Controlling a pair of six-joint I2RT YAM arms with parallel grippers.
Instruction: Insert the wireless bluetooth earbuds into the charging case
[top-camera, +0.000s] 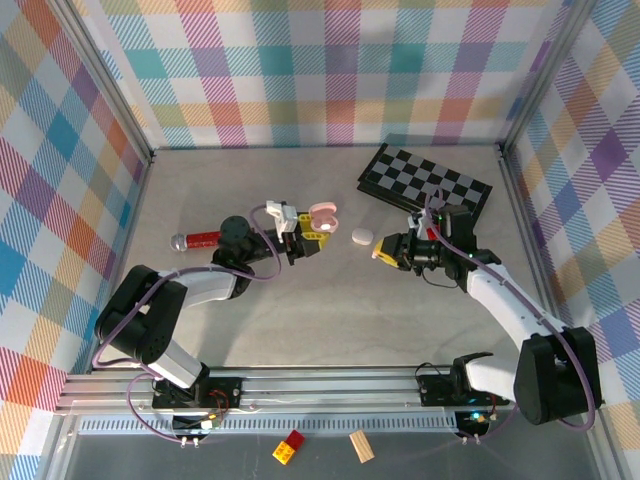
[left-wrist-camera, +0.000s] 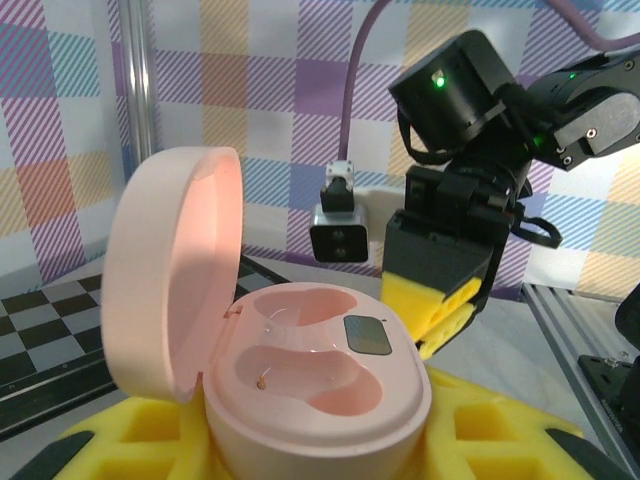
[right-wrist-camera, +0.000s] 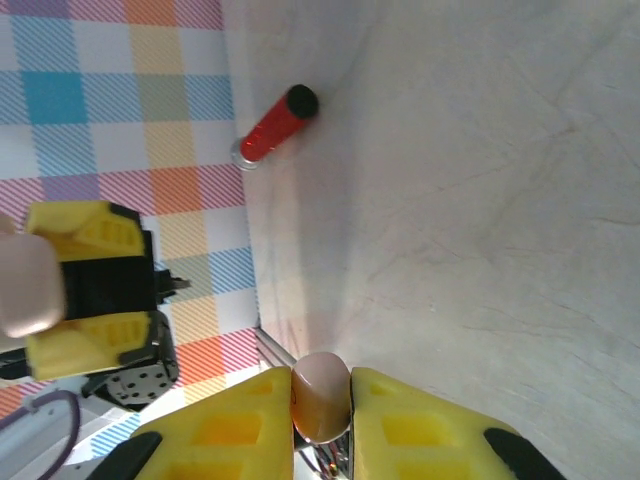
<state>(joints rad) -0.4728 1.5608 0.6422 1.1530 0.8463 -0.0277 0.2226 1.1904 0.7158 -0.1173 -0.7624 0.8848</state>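
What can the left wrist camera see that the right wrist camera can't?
Left wrist camera: the inside of the open pink case, both little hollows empty, plus a checkered board. Right wrist camera: a small earbud pinched in the right gripper, and a red tube on the table. Both: the pink case, held by the left gripper.

We count one pink charging case (left-wrist-camera: 320, 400), one pale earbud (right-wrist-camera: 320, 395), one white pebble-shaped case (top-camera: 362, 236), one red tube (top-camera: 203, 240), one checkerboard (top-camera: 425, 180) and two small blocks: a red-and-yellow block (top-camera: 289, 447) and a wooden block (top-camera: 361, 446).
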